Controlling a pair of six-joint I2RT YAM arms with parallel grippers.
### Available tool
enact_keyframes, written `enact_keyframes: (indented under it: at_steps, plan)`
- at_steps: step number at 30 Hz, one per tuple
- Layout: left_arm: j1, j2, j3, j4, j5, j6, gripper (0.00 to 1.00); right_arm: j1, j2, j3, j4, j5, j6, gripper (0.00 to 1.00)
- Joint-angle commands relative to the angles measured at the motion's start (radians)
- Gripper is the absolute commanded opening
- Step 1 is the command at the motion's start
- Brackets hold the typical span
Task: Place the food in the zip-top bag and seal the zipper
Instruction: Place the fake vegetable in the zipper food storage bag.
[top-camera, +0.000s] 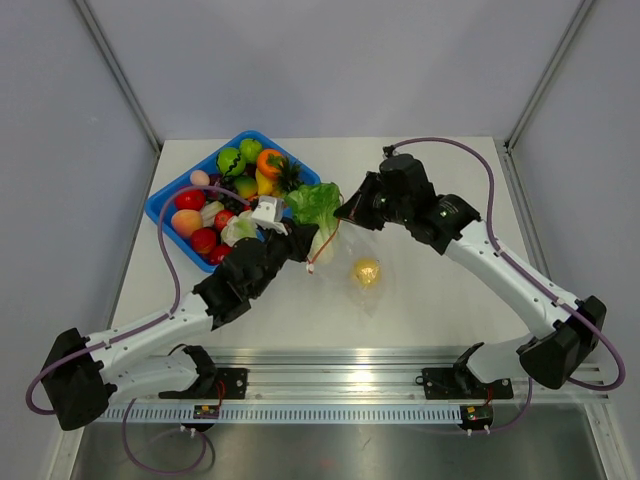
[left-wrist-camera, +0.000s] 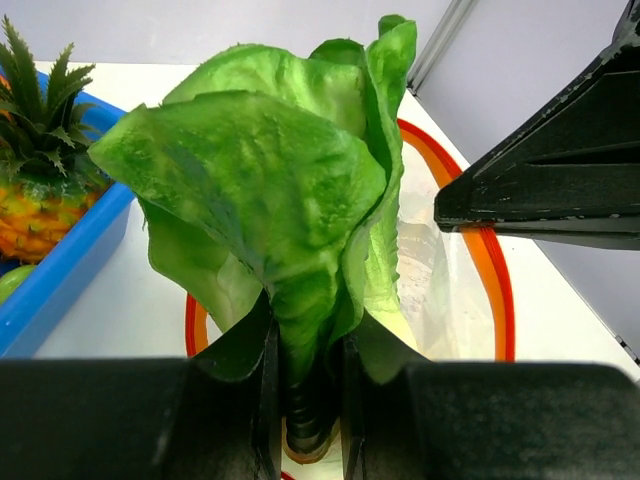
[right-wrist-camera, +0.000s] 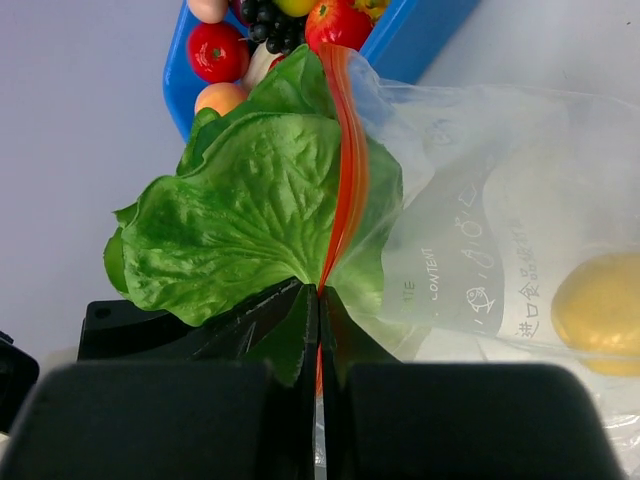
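The overhead camera looked down from above the near edge, taking in the whole worktop (top-camera: 430, 300). The left wrist camera sat very close behind the lettuce (left-wrist-camera: 270, 200), facing the far-right corner. The right wrist camera, equally close, faced the bin (right-wrist-camera: 420, 40) at the far-left corner. All three views shared lettuce, bag (right-wrist-camera: 480, 200) and bin.

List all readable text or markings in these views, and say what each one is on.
"CONTENT": white print on the zip-top bag, right wrist view, running slantwise.
"ME": a fragment just left of it on the same bag; the rest can't be made out.
A row of white CJK characters with a small fish-like drawing, same bag: too small to read with confidence.
Top external and left wrist views: no legible text.
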Motion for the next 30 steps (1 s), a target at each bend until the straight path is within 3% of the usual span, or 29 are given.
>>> enact_keyframes:
  at_steps: [1,10,13,14,15,17,21,27,30]
  plan:
    - [-0.008,-0.026,-0.006,0.044,-0.013,-0.043,0.0,0.0,-0.001,-0.021,0.088,0.015,0.029,0.0]
    - [-0.019,-0.029,-0.016,-0.051,-0.052,-0.181,0.01,-0.003,-0.005,-0.091,0.172,0.019,0.053,0.0]
    - [-0.021,0.017,0.081,-0.244,-0.092,-0.218,0.33,-0.003,-0.005,-0.093,0.174,0.019,0.05,0.0]
    - [-0.021,0.029,0.11,-0.289,-0.101,-0.214,0.53,-0.003,-0.008,-0.094,0.172,0.022,0.049,0.0]
    - [-0.021,0.049,0.165,-0.356,-0.107,-0.194,0.64,-0.003,-0.008,-0.097,0.167,0.025,0.049,0.0]
    - [-0.021,0.057,0.204,-0.391,-0.098,-0.157,0.79,-0.005,-0.014,-0.099,0.167,0.026,0.047,0.0]
    - [-0.022,0.037,0.248,-0.426,-0.064,-0.086,0.95,-0.005,-0.021,-0.096,0.157,0.038,0.043,0.0]
    - [-0.022,-0.052,0.319,-0.48,-0.021,-0.039,0.99,-0.013,-0.03,-0.094,0.143,0.048,0.035,0.0]
    - [-0.021,-0.095,0.342,-0.497,-0.05,-0.026,0.94,-0.014,-0.034,-0.096,0.146,0.039,0.035,0.0]
